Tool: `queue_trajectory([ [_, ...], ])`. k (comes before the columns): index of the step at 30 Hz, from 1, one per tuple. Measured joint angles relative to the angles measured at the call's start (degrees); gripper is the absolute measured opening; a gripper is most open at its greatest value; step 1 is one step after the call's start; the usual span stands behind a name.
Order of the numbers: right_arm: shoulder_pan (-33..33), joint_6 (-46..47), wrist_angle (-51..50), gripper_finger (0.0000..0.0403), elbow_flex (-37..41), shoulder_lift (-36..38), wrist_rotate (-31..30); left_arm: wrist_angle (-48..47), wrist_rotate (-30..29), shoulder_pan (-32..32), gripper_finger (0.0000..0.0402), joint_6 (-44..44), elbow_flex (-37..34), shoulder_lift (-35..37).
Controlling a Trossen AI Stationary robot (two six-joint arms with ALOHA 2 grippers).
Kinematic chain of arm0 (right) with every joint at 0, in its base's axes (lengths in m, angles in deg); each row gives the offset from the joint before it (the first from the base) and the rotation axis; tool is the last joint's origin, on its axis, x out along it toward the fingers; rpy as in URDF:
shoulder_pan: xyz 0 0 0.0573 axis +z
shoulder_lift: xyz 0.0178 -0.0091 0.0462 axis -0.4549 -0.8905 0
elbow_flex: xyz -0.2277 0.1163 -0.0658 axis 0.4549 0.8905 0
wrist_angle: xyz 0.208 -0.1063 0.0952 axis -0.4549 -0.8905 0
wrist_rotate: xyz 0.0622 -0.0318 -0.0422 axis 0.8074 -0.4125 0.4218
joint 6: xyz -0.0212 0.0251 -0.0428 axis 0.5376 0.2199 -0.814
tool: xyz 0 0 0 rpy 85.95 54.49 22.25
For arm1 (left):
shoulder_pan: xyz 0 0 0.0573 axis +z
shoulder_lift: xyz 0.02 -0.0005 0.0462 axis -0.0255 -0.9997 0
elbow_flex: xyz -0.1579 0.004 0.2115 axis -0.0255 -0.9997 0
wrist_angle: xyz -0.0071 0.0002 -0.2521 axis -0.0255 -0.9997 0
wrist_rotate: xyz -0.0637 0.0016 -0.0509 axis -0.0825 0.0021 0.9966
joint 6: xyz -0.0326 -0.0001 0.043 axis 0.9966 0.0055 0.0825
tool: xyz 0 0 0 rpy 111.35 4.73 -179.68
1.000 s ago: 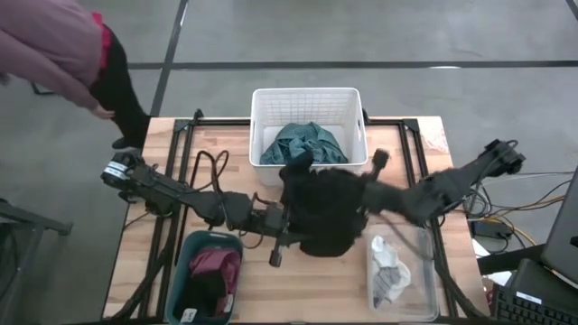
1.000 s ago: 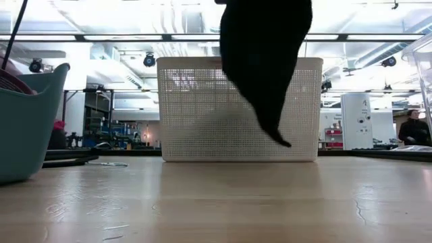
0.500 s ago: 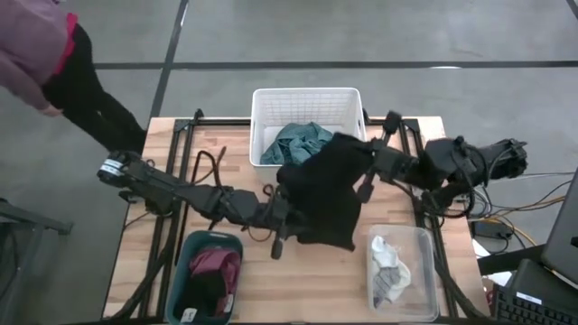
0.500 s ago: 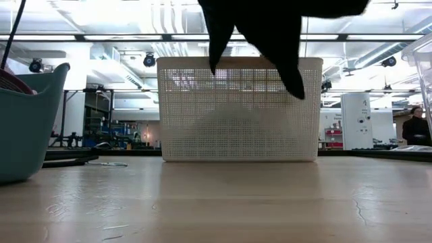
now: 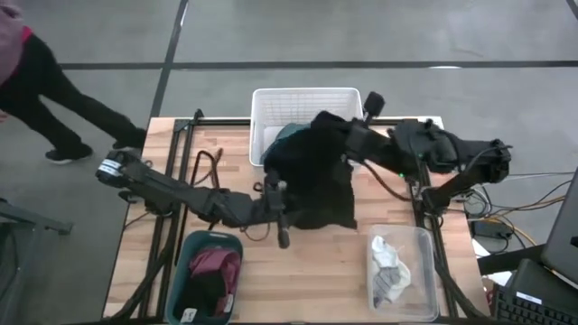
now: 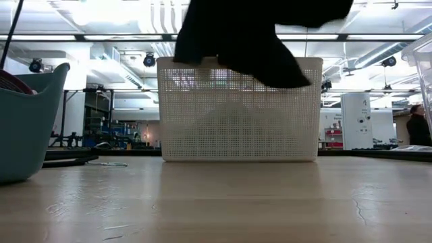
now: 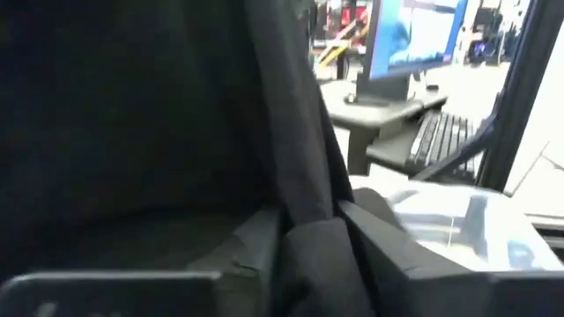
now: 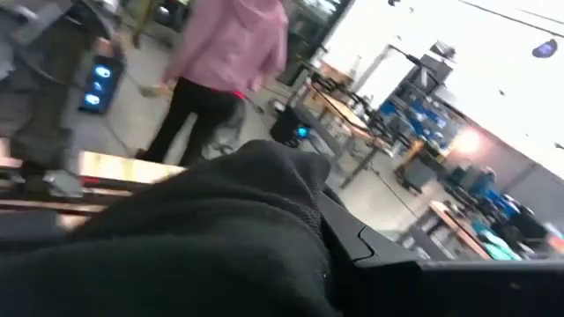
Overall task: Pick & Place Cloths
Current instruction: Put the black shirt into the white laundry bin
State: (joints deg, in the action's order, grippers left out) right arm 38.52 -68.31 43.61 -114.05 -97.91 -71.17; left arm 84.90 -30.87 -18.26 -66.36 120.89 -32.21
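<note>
Black cloth hangs stretched between both arms, draped over the near rim of the white basket. The right gripper is clamped on its upper edge above the basket; the left gripper has a fold between its fingers, grip uncertain.

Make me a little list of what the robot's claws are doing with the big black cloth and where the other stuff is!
black cloth: held up in the air, spread over the near edge of the white basket
right claw: shut on the black cloth
left claw: at the cloth's near edge, with cloth between its fingers
teal cloth: in the white basket
teal tub: holds a maroon cloth
clear bin: holds pale pieces
</note>
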Motion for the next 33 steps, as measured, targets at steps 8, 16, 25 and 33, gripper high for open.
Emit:
queue_trajectory([
  [8, -5.72, 0.5, -1.2, 0.0012, -4.69, -1.77, 0.06, -0.7, -0.75, -0.21, 0.0242, -2.87, 0.06, 4.96],
  [16, -11.88, 0.68, -1.16, 0.0012, -10.57, -1.33, 3.35, -5.19, -0.31, -1.08, 0.0317, -0.97, 0.19, 9.55],
  [25, -16.78, -5.78, 8.2, 0.0012, -15.64, -3.27, 4.78, -7.85, -0.07, -1.25, 0.0317, 7.14, -5.11, 7.96],
  [33, -22.78, -15.99, 20.08, 0.0012, -21.1, -8.92, 4.61, -5.52, 1.2, -1.25, 0.0317, 12.05, -9.94, 6.21],
])
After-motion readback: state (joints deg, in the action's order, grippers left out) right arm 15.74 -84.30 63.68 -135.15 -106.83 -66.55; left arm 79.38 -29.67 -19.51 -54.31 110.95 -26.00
